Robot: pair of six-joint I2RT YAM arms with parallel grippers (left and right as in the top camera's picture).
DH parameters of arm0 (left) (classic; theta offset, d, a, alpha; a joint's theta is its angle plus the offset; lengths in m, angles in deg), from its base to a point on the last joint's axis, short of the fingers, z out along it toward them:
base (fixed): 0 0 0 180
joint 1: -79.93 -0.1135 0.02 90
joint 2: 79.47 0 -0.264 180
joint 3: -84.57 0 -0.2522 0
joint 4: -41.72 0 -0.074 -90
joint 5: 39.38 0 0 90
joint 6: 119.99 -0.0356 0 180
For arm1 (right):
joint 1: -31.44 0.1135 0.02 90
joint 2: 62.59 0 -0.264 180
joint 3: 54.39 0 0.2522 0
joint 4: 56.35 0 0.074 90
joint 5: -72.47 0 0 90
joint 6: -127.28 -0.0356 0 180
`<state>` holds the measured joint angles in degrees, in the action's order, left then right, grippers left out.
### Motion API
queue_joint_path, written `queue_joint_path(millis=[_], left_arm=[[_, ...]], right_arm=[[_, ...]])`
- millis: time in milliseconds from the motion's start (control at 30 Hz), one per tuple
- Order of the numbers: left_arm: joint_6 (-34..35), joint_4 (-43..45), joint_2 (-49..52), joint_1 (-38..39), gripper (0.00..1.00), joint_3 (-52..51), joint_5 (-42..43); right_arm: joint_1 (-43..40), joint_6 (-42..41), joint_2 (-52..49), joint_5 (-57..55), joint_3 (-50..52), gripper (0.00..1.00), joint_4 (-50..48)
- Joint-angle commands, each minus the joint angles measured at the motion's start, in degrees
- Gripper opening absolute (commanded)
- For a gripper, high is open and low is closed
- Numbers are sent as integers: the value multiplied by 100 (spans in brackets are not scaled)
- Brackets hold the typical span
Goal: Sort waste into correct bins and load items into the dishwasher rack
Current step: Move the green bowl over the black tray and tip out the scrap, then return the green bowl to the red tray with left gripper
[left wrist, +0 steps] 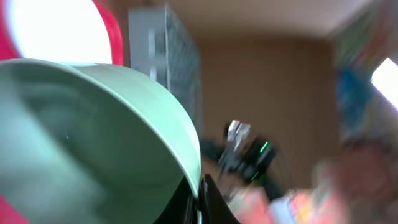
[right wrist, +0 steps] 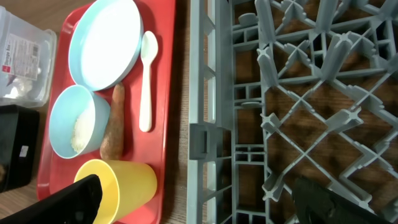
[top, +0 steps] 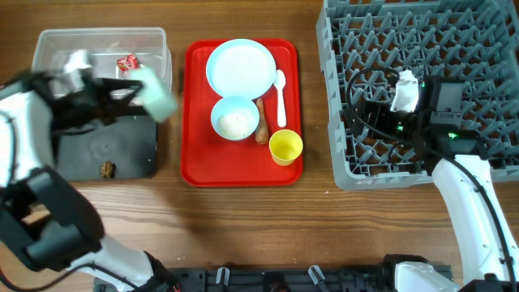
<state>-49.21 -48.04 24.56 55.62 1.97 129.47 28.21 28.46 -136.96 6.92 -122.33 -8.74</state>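
Red tray sits mid-worktop. On it we log the plate at the far end and the rice bowl below it with white rice inside. The sausage stick is just beside that bowl, the spoon lies right of the plate, and the yellow cup is at the tray's near right corner.

Left end effector grips the held bowl by its rim. The bowl is motion-blurred, above the clear tub and black tub and close to the tray's left edge. It fills the lower left of the left wrist view; the rest there is blur. The wrapper lies in the clear tub, the brown lump in the black tub.

Right end effector has its fingers spread wide apart, over the dishwasher rack near its left side. We note the rack's left wall stands between it and the tray, with upright pegs below.
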Motion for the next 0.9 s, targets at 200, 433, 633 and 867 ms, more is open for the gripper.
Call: queue_joint_path(millis=[200, 433, 633, 867], left_arm=[[1036, 103, -245, 2677, 4, 28, -4489], [2944, 407, -245, 3995, 4, -271, -7005], [3541, 1082, -245, 4782, 4, -1005, -7656], [3646, 1663, -247, 5219, 8, -1307, -7635]], right_arm=[[-7, -37, -44, 92, -120, 100, 9], [-7, -35, -44, 92, -120, 100, 9], [-7, -35, -44, 92, -120, 100, 2], [-7, -37, -44, 94, -120, 100, 7]])
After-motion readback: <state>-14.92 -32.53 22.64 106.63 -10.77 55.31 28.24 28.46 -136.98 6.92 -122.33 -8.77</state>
